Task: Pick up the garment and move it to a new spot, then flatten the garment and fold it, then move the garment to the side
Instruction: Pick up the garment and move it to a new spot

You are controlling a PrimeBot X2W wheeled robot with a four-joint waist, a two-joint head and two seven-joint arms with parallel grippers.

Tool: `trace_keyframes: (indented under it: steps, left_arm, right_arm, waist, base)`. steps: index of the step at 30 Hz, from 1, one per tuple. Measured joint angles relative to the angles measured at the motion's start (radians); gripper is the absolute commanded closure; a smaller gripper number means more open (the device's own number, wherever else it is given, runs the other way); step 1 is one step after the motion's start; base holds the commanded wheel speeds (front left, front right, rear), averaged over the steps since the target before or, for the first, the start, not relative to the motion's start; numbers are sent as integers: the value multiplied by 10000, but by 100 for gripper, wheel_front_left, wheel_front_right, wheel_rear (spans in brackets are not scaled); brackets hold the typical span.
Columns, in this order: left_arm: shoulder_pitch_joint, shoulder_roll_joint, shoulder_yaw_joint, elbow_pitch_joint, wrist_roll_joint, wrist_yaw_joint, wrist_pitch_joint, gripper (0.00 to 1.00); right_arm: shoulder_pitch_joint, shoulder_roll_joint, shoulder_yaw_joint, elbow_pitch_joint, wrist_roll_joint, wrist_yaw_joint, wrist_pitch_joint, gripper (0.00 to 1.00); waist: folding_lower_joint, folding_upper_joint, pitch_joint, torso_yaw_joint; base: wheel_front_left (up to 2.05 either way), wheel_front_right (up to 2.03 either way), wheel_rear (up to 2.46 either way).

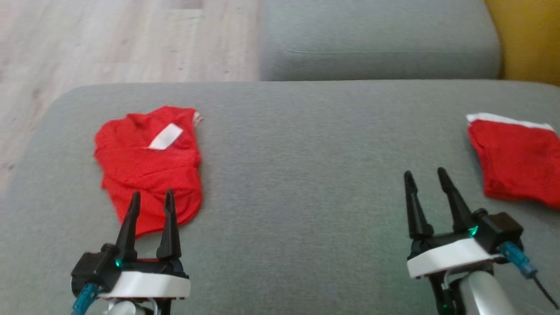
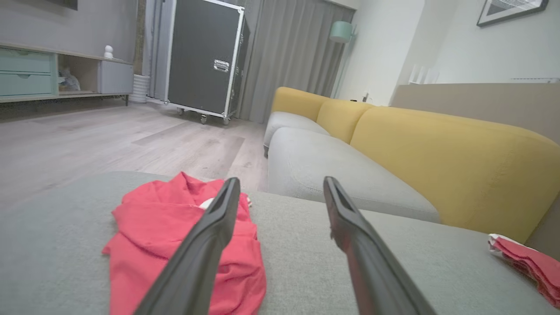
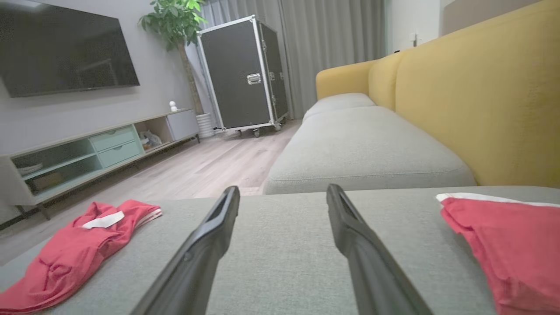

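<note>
I have the left gripper (image 1: 153,194) and right gripper (image 1: 425,173) both wide open and empty over the grey cushion (image 1: 306,175), with the crumpled garment (image 1: 144,170) at its left end, a folded red cloth (image 1: 516,162) at its right edge, and wood floor (image 1: 109,39) and a yellow sofa (image 3: 481,87) beyond.

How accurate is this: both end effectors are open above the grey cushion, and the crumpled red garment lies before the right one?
One error: the crumpled red garment lies before the left end effector, not the right end effector, as the head view shows. Both are open above the grey cushion.
</note>
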Motion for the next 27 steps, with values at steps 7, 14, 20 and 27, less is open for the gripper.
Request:
trace_keyframes:
  steps: [7,14,20,27]
  left_arm:
    - [186,13,270,67,86,0,0,0]
    - [390,50,431,86,178,0,0,0]
    - [655,146,558,84,178,0,0,0]
    - [600,512,351,184,174,0,0,0]
  right_arm:
    - [133,2,652,81,253,0,0,0]
    - [169,8,1187,136,531,0,0,0]
    - [299,13,1494,173,715,0,0,0]
    - [339,13,1521,203,713,0,0,0]
  waist:
    - [0,0,-183,950]
    - [0,0,-431,1906]
    - [-1,0,-648,2574]
    - [0,0,-399,2535]
  base:
    - [0,0,0]
    - [0,0,0]
    - [0,0,0]
    - [0,0,0]
